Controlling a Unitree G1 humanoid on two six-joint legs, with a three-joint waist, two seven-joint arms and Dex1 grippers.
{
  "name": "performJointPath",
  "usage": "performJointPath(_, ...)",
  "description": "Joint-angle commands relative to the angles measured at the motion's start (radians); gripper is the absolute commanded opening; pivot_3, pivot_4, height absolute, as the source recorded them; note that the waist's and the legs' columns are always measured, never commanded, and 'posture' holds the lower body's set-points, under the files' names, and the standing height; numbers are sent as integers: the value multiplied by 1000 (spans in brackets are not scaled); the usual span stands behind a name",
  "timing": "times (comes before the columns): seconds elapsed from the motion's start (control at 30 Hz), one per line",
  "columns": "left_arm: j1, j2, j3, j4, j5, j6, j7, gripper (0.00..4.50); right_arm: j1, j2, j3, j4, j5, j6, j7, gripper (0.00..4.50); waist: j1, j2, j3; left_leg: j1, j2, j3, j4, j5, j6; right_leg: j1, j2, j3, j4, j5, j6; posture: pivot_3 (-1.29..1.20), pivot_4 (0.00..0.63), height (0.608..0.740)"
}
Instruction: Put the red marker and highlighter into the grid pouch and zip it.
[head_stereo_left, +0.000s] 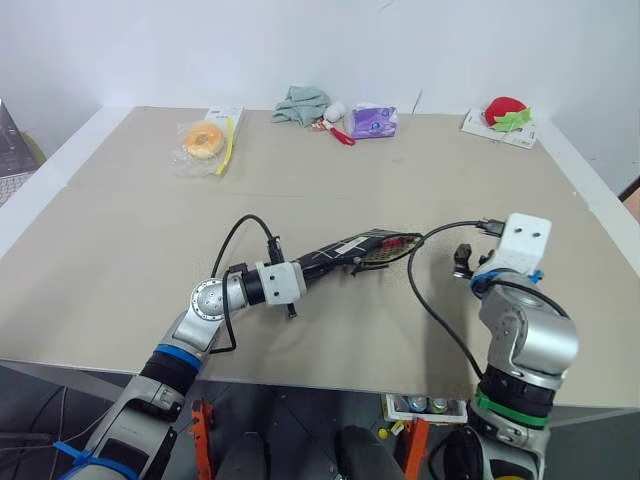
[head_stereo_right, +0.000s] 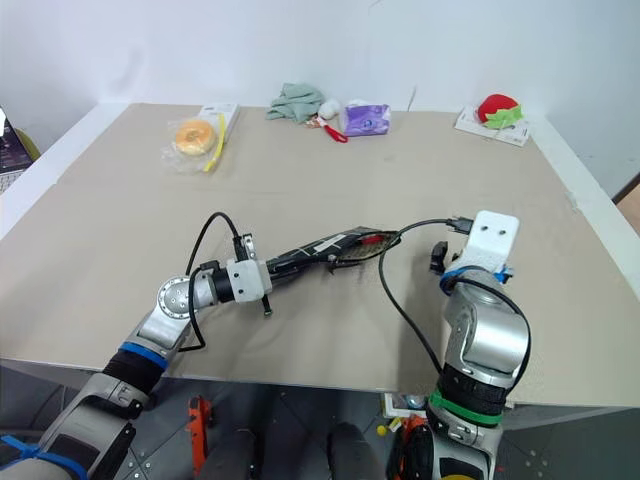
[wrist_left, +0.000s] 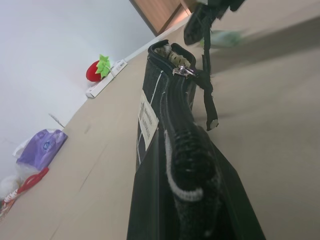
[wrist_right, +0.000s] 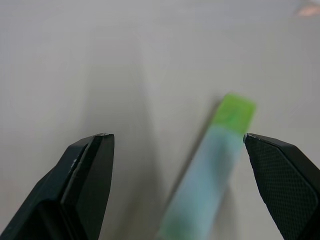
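Note:
My left gripper (head_stereo_left: 312, 264) is shut on one end of the grid pouch (head_stereo_left: 350, 250) and holds it level just above the table, its other end towards my right arm. That far end gapes open (wrist_left: 165, 50), with the zipper pull (wrist_left: 182, 71) and its black strap beside the mouth. Something red (head_stereo_left: 393, 241) shows in the mouth; it looks like the red marker. The highlighter (wrist_right: 215, 160), pale mint with a lime cap, lies flat on the table. My right gripper (wrist_right: 175, 136) hovers over it, open, one finger on each side and apart from it.
Along the table's far edge lie a bagged bagel (head_stereo_left: 204, 141), a green cloth (head_stereo_left: 300, 104), a thin red-handled item (head_stereo_left: 338, 130), a purple packet (head_stereo_left: 373, 122) and a strawberry plush (head_stereo_left: 505, 112). A black cable (head_stereo_left: 425, 290) loops from my right wrist, close to the pouch's open end.

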Motion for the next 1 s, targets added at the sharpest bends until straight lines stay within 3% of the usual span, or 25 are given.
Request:
performJointPath(0.03, 3, 4, 19, -42, -1, -2, 18, 0, 12, -9, 26, 2, -17, -1, -20, 4457, 0, 0, 0, 0, 0, 0, 0, 0, 0, 0, 0, 0, 0, 0, 0, 0, 150, 734)
performJointPath(0.7, 7, 4, 22, -53, 9, 6, 35, 0, -2, 24, -4, 55, -10, -34, -72, 4457, -1, 0, 0, 0, 1, 0, -2, 0, 0, 0, 1, 0, 0, 0, 0, 0, 150, 734)
performJointPath(0.77, 6, 3, 22, -51, 10, 6, 36, 0, -2, 28, -6, 61, -8, -36, -73, 4070, -1, 0, 0, 0, 1, 0, -2, 0, 0, 0, 1, 0, 0, 0, 0, 0, 150, 734)
performJointPath(0.83, 4, 3, 21, -50, 10, 6, 37, 0, -3, 30, -10, 66, -5, -36, -76, 3346, -1, 0, 0, 0, 1, 0, -2, 0, 0, 0, 1, 0, 0, 0, 0, 0, 150, 734)
performJointPath(0.97, 3, 2, 21, -48, 12, 7, 40, 0, -4, 29, -18, 75, 0, -41, -84, 1284, -1, 0, 0, 0, 1, 0, -2, 0, 0, 0, 1, 0, 0, -1, 0, 0, 150, 734)
performJointPath(1.0, 2, 2, 21, -47, 12, 7, 41, 0, -4, 27, -17, 77, 1, -43, -84, 993, -1, 0, 0, 0, 1, 0, -2, 0, 0, 0, 1, 0, 0, -1, 0, 0, 150, 734)
